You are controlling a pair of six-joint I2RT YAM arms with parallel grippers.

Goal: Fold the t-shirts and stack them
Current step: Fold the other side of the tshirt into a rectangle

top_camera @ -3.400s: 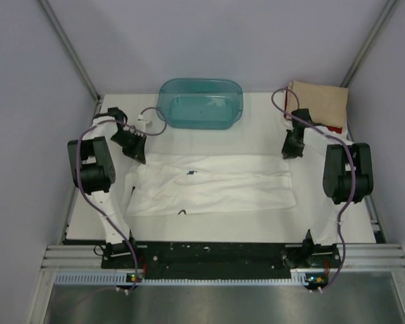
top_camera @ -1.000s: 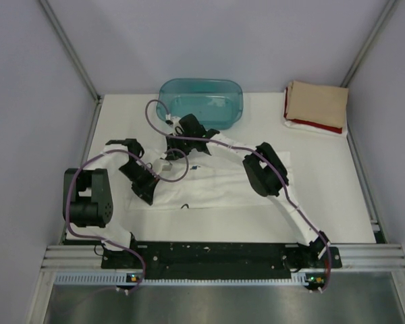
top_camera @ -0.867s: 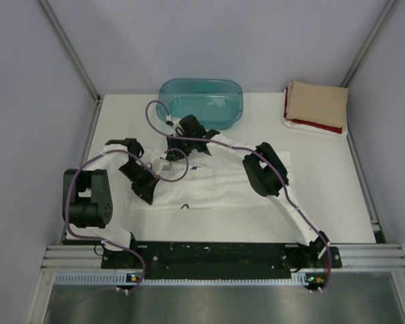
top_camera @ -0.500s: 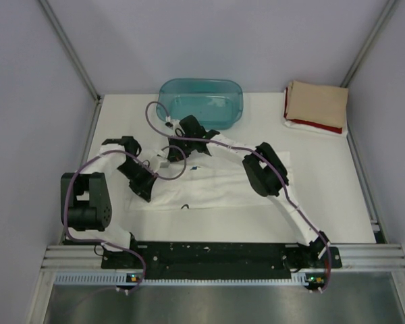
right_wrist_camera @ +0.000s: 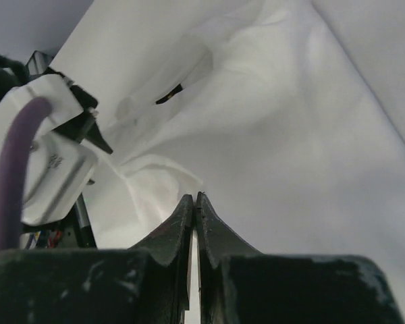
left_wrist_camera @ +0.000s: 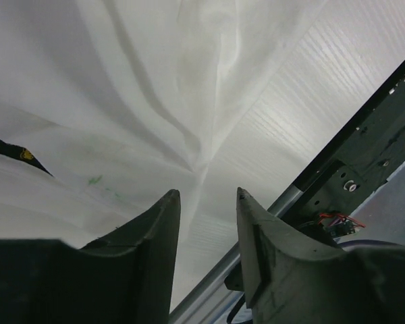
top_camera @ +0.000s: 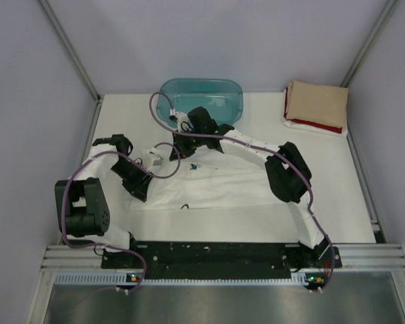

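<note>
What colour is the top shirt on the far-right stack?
Tan folded cloth t-shirt, best in top external view.

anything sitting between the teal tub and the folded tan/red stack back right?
Nothing. The top view shows only bare white table between the teal tub and the stack with the tan t-shirt on top.

Ahead of the left jaws, the white tee (left_wrist_camera: 189, 81) is seen as soft, matt, creased cloth; beyond it, the table (left_wrist_camera: 324, 88) is finely ribbed and matt.
</note>
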